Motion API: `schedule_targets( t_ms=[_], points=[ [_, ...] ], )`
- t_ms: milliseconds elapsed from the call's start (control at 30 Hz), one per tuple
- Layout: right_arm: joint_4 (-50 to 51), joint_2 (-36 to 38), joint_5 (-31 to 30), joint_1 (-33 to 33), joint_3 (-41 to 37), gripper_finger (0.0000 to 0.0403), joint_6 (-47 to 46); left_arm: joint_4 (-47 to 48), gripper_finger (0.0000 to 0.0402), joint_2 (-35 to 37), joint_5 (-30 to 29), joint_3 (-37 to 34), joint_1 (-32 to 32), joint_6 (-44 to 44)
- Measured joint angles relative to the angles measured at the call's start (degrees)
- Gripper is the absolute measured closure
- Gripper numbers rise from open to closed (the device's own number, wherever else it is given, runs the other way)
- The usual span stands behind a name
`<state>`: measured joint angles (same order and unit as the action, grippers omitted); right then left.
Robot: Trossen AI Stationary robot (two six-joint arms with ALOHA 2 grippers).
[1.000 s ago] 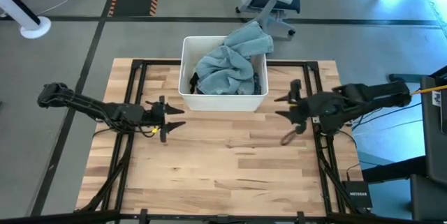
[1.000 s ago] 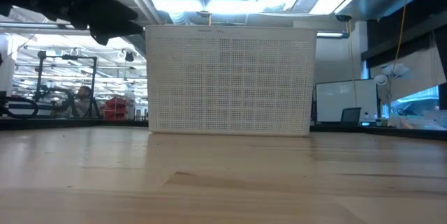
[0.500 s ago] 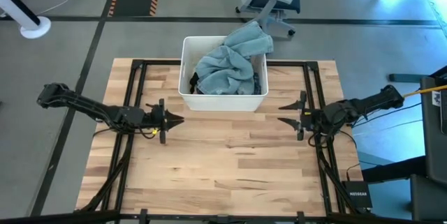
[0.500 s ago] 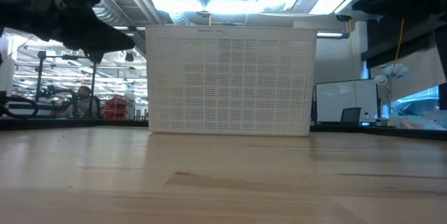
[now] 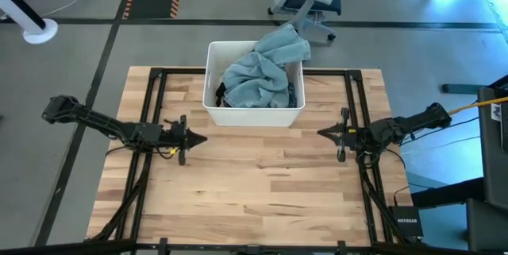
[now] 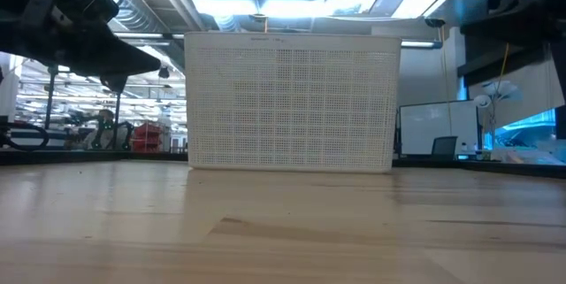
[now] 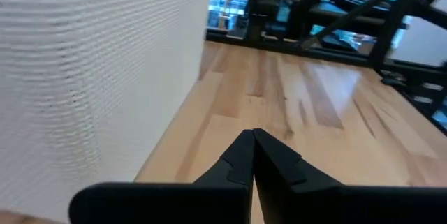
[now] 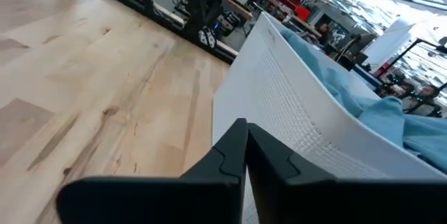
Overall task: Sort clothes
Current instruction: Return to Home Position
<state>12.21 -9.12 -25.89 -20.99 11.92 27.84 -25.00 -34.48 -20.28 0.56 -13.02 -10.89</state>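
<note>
Looking straight down, you see a wooden table (image 5: 262,199) with a white bin (image 5: 213,110) standing at the middle of its far edge. The clothes are in that bin: a light-blue denim shirt (image 5: 262,72) lies heaped on top, filling most of it and spilling over the rim at the far right corner, and a bit of dark fabric (image 5: 221,94) shows beneath it by the left wall. No garment lies on the table top. Your left gripper (image 5: 202,137) hangs over the table just in front of the bin's near left corner, pointing toward the middle. In the left wrist view its two dark fingers (image 7: 269,161) meet at a point, pressed together and holding nothing, with the bin's perforated wall (image 7: 84,77) beside them. Your right gripper (image 5: 321,133) mirrors it just in front of the bin's near right corner, pointing inward. Its fingers (image 8: 262,154) are also pressed together and hold nothing, and beyond them the bin wall (image 8: 293,119) rises with blue denim (image 8: 377,98) showing over the rim. The two grippers face each other, well apart. From table height, the bin (image 6: 292,107) stands upright at the centre, with the left arm (image 6: 71,27) above the wood at its left.
</note>
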Motion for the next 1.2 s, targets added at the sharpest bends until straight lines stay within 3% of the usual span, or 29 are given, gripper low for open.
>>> schedule_targets(
  t_ms=[133,333,533,667,833,1000,1200],
  points=[
    [-1.8,3.1,2.1,0.0,-2.5,0.0367,0.2,-0.2,0.04,0.0,3.2,0.0,0.0,1.2],
    [-2.8,7.1,3.4,0.0,-5.5,0.0394,0.8,-0.1,0.0401,0.0,3.6,0.0,0.0,2.5],
    [-5.5,7.0,6.1,1.0,-7.3,0.0387,2.7,-0.9,0.0401,0.0,3.7,0.0,0.4,4.1],
    [-6.5,7.0,9.8,5.4,-7.3,0.0391,3.9,-1.0,0.0401,0.0,5.8,0.0,1.3,4.1],
    [-8.1,7.1,24.4,14.6,-7.4,0.0397,4.3,-0.9,0.0401,0.0,8.3,0.0,2.7,4.1],
    [-4.9,7.1,25.5,22.6,-7.4,0.0388,4.3,-0.9,0.0401,0.0,8.3,0.0,3.3,6.2],
    [-6.1,7.3,29.8,26.5,-8.8,0.0386,3.9,-0.7,0.04,5.0,10.6,0.0,3.3,9.4]
  ],
)
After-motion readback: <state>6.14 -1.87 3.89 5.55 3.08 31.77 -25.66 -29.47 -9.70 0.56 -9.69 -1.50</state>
